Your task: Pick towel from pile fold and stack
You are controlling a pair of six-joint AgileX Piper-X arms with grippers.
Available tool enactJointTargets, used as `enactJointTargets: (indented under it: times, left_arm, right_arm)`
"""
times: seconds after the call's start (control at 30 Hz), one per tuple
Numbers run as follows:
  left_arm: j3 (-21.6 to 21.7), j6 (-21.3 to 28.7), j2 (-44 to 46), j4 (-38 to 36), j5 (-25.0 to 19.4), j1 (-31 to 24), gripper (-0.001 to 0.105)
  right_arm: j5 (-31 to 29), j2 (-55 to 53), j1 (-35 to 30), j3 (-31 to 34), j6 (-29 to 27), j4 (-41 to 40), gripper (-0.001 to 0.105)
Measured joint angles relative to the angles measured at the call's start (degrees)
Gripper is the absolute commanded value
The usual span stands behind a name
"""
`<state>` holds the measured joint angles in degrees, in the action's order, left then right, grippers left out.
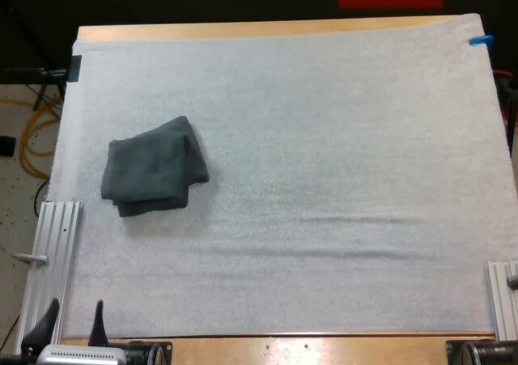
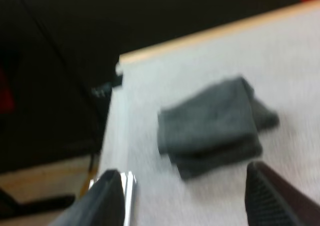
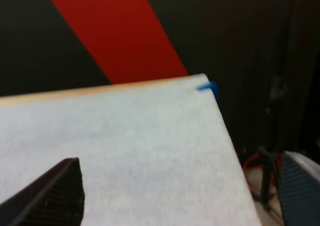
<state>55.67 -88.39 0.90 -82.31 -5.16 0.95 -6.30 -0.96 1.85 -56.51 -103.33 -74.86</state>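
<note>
A dark grey-green towel (image 1: pixel 154 171), loosely folded with its layers slightly offset, lies on the left half of the white mat (image 1: pixel 324 179). My left gripper (image 1: pixel 75 320) sits at the mat's near left corner, well short of the towel, with its fingers apart and nothing between them. In the left wrist view the towel (image 2: pixel 210 126) lies ahead of the open left gripper (image 2: pixel 182 186), beyond the fingertips. My right gripper (image 3: pixel 180 186) is open over bare mat (image 3: pixel 125 136) at the mat's near right corner, holding nothing.
Aluminium rails lie along the mat's near left edge (image 1: pixel 48 260) and near right edge (image 1: pixel 502 296). The wooden table edge (image 1: pixel 267 29) runs along the far side. Yellow cables (image 1: pixel 36 138) lie on the floor beyond the left edge.
</note>
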Motion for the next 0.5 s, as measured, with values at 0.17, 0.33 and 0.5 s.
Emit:
enactJointTargets:
  times: [0.17, 0.33, 0.5]
  left_arm:
    - [1.44, -1.95, 0.13, -5.47, -0.29, -0.10, 0.051]
    - [0.88, -2.46, 0.13, -4.98, -0.16, -0.25, 0.051]
    - [-2.99, -2.46, 0.13, 3.07, -0.16, -0.25, 0.051]
  right_arm:
    - [0.00, 0.05, 0.00, 0.01, 0.68, -1.23, 0.077]
    - [0.00, 0.05, 0.00, 0.54, 0.87, 0.03, 0.077]
    - [0.00, 0.05, 0.00, 4.14, 0.04, 6.65, 0.077]
